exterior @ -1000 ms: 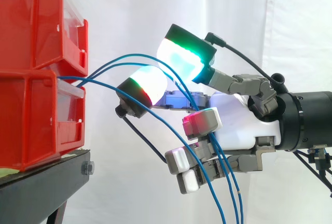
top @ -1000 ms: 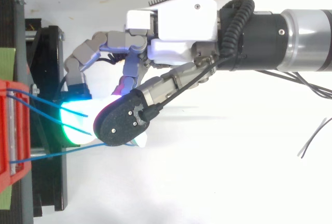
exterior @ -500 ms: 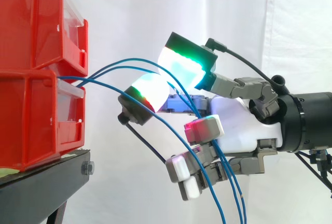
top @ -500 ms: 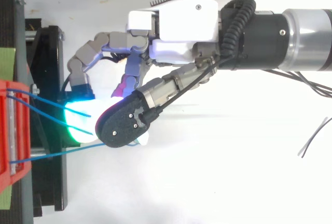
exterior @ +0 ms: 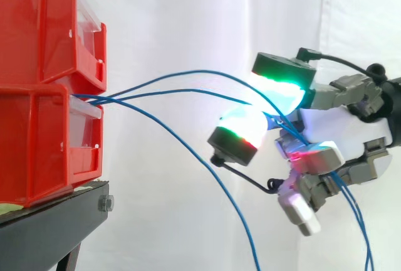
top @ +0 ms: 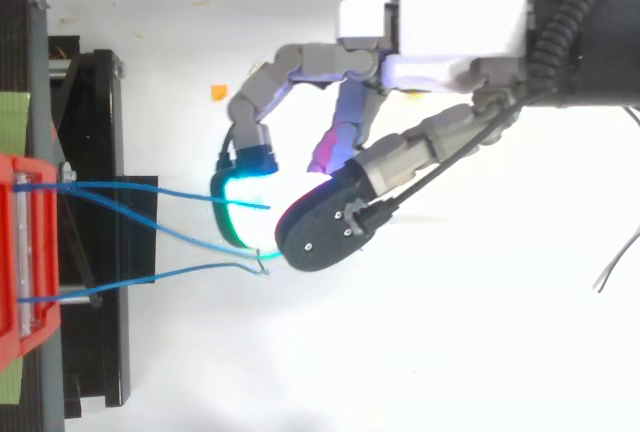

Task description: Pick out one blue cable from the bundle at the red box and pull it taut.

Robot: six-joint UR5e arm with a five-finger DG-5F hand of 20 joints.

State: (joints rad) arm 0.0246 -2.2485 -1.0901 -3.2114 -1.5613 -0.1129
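3 blue cbls [top: 100, 187], 2 bins [exterior: 37, 139], 1 hand [exterior: 326, 122]

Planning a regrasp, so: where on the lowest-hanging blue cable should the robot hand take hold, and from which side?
Probably on its free span out from the red bin, where the lowest blue cable droops clear beneath the other two cables. Bring the robot hand in from the right and below, avoiding them.
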